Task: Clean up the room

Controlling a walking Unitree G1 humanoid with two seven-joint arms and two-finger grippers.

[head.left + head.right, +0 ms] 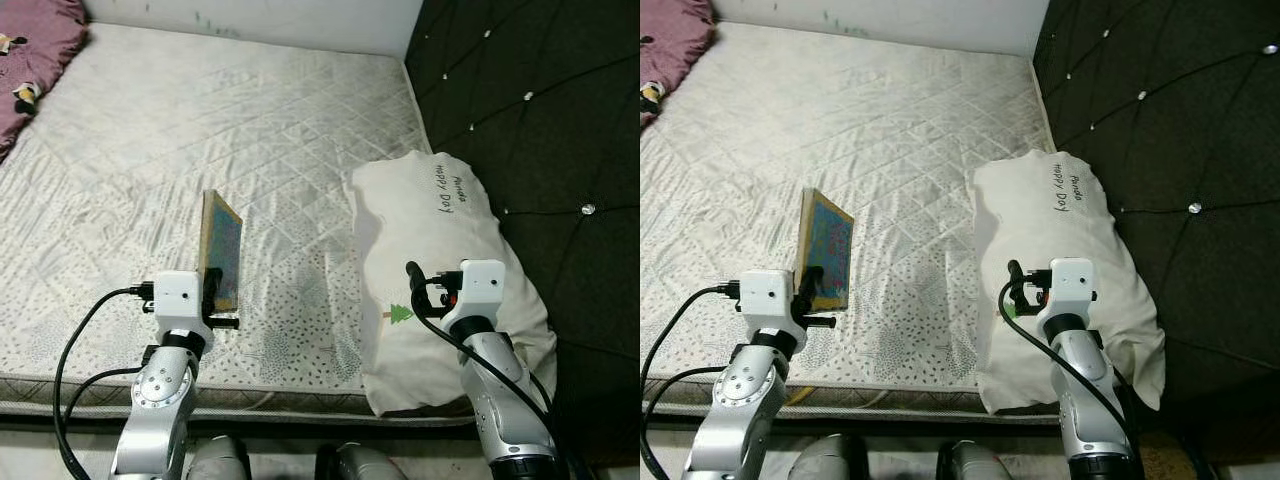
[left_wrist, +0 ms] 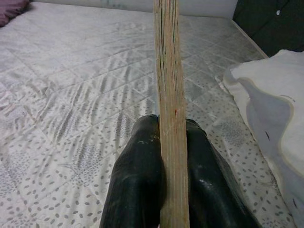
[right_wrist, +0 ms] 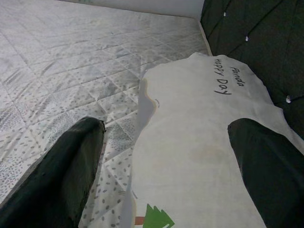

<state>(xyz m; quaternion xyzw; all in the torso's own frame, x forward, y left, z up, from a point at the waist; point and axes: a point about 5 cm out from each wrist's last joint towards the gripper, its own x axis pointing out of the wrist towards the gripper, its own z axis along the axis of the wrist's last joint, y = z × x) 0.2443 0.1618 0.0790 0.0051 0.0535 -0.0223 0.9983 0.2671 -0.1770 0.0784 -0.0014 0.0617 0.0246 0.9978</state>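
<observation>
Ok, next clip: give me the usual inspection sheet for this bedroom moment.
Surface: bare quilted mattress, patterned, no sheet.
Job's things: thin book held upright, edge-on, above the mattress; white pillow printed "Happy Day" lying against the headboard.
Clutter: purple blanket at the far left corner.
Grippers: left gripper shut on the book; right gripper open over the pillow.
Cables: black cables looping off both wrists.
Surroundings: dark tufted headboard, white wall.
</observation>
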